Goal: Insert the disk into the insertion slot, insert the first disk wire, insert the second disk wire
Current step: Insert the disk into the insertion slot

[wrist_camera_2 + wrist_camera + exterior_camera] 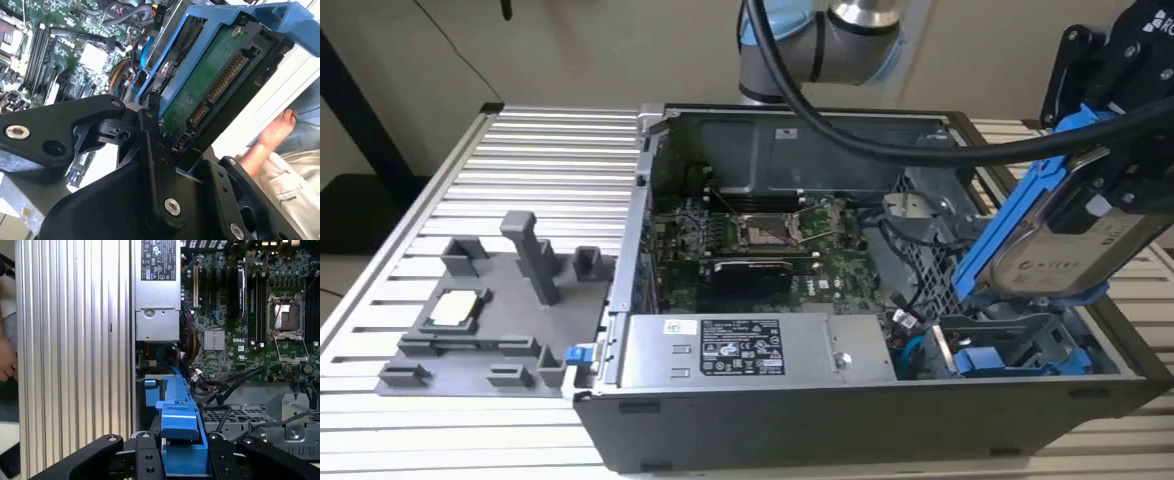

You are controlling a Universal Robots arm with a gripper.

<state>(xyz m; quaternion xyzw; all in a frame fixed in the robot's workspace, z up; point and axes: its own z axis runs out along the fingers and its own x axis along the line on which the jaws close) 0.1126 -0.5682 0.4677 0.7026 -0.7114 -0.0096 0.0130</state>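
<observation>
The pincer [1118, 175] was clamped on the disk [1051, 235]. In the first wrist view its black fingers [145, 460] pressed the blue frame from both sides. The disk hung steeply tilted at the exterior view's right, over the corner of the open computer case [854, 420]. Its lower end was just above the insertion slot [1007, 335], and I could not tell whether they touched. Another blue-fronted drive [983, 360] sat low in the same cage.

The perforated cage wall [927, 255] stood just beside the disk, on the side of the motherboard [761, 235]. Loose black wires [227, 385] trailed between that wall and the board. A silver power supply [720, 350] lay along the case's near edge, beside the cage. The arm's thick black cable [907, 145] arched over the case.

On the ribbed worktop [547, 170], well apart at the exterior view's left, stood a grey fixture [520, 280]. A person's hand [272, 132] showed beyond the disk in the second wrist view.
</observation>
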